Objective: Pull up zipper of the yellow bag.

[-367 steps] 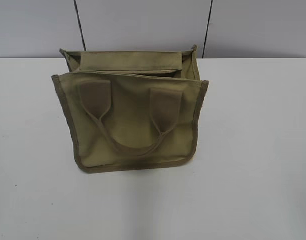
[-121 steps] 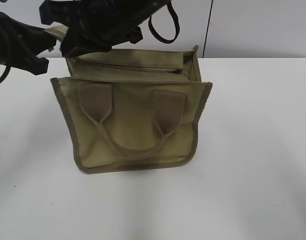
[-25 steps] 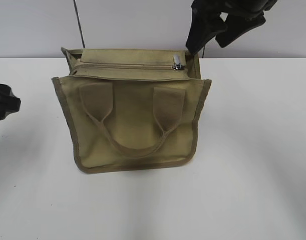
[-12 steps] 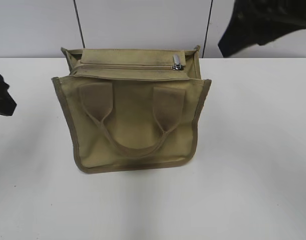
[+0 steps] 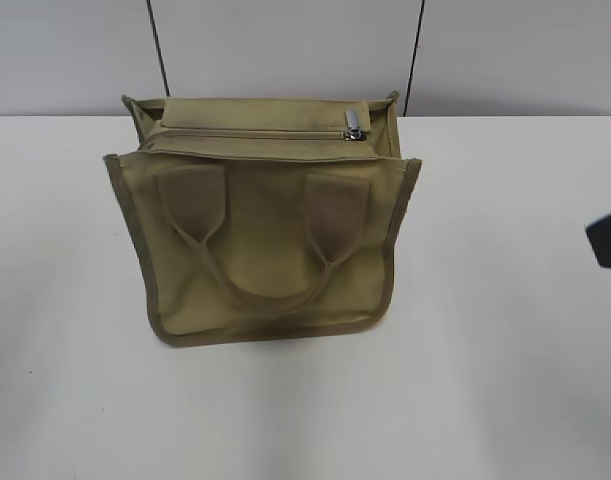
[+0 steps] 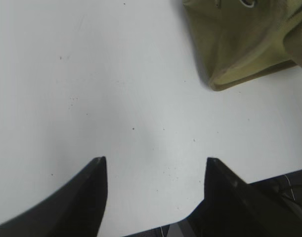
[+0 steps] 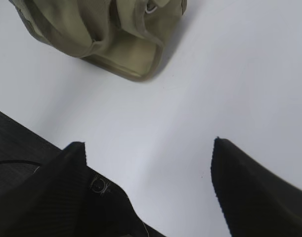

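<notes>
The yellow bag (image 5: pixel 270 240) is a khaki canvas tote lying on the white table, handles toward me. Its zipper (image 5: pixel 255 134) runs along the top panel, with the silver pull (image 5: pixel 352 125) at the right end of the line. A bag corner shows at the top right of the left wrist view (image 6: pixel 239 44) and at the top left of the right wrist view (image 7: pixel 106 34). My left gripper (image 6: pixel 153 160) is open and empty over bare table, out of the exterior view. My right gripper (image 7: pixel 148 143) is open and empty; a dark part of it shows at the exterior view's right edge (image 5: pixel 610 240).
The white table (image 5: pixel 505 350) spreads around the bag. A grey panelled wall (image 5: pixel 285 50) stands behind it. A dark surface shows past the table edge in the right wrist view (image 7: pixel 12 148) and at the bottom of the left wrist view (image 6: pixel 289 182).
The zipper pull now sits at the right end where the pocket gaped before. Over the last second both arms drew away: the left left the view, the right dropped to the right edge.
</notes>
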You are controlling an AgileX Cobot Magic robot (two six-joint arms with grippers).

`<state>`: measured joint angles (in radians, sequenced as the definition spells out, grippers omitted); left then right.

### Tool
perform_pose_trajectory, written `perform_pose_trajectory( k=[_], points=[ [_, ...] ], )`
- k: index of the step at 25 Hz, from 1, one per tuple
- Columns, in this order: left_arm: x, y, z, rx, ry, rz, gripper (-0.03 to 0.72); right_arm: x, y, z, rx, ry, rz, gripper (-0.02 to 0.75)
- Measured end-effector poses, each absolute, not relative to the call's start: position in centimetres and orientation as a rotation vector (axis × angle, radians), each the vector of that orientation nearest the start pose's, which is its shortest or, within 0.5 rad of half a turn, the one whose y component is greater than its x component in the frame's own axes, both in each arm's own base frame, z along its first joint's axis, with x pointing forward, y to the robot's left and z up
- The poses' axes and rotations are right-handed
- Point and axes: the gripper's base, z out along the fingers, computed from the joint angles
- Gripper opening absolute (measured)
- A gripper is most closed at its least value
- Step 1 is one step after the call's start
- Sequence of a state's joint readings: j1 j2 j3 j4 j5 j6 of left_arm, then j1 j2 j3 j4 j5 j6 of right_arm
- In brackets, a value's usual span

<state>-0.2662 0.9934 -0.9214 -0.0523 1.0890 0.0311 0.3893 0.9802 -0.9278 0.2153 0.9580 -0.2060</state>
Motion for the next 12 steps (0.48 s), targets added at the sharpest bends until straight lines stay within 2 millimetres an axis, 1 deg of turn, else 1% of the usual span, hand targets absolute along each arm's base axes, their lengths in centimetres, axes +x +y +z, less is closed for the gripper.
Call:
perform_pose_trajectory(
  k=[2,3,5,8,12],
  points=[
    [14.7,-4.5,33.3,0.373,2.584,-0.154,0.482,14.3,7.6,33.4,-0.628,2.400,0.358,0.598],
    [14.0,-4.3,33.3,0.372,2.572,-0.156,0.490,13.3,7.2,33.1,-0.619,2.393,0.361,0.598],
    [11.6,-3.6,33.5,0.365,2.511,-0.165,0.508,11.1,6.3,32.5,-0.603,2.379,0.371,0.598],
    [9.2,-3.0,32.4,0.364,2.480,-0.171,0.528,8.6,5.3,31.2,-0.603,2.407,0.378,0.598],
    [6.1,-2.2,30.6,0.360,2.445,-0.185,0.532,5.5,4.0,29.7,-0.582,2.478,0.375,0.598]
  ],
)
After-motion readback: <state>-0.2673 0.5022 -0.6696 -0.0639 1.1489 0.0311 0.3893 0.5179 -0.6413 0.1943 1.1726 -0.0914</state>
